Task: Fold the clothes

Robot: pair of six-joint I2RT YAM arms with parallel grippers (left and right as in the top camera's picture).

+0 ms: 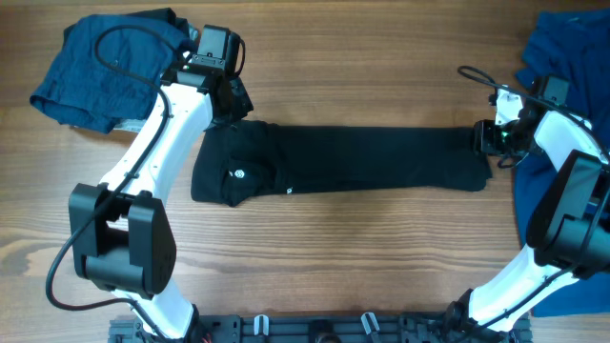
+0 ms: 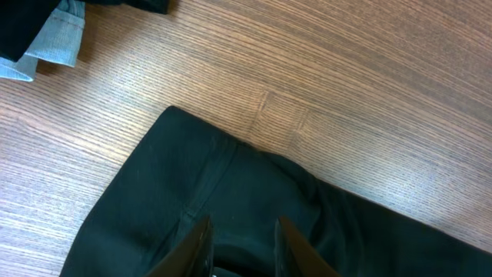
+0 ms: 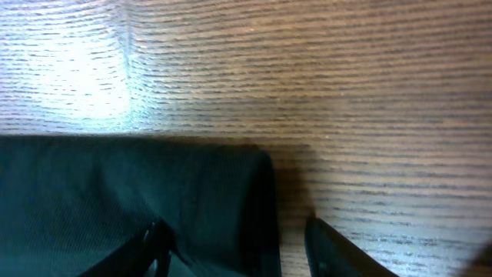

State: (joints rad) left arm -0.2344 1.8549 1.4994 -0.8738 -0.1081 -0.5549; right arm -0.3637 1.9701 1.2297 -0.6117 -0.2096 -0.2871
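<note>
The clothes in hand are a pair of black trousers (image 1: 362, 162), folded into a long strip across the middle of the table, with a small white logo (image 1: 238, 174) near its left end. My left gripper (image 1: 236, 107) hovers at the strip's upper left corner. In the left wrist view its fingertips (image 2: 201, 235) stand a little apart over the black fabric (image 2: 192, 177). My right gripper (image 1: 488, 138) is at the strip's right end. It stands open (image 3: 234, 227) astride the trousers' edge (image 3: 115, 192), one finger over fabric and the other over bare wood.
A dark blue garment (image 1: 105, 67) lies bunched at the back left, behind the left arm. A royal blue garment (image 1: 562, 57) covers the right side of the table, under the right arm. Pale blue cloth (image 2: 50, 46) shows near the left gripper.
</note>
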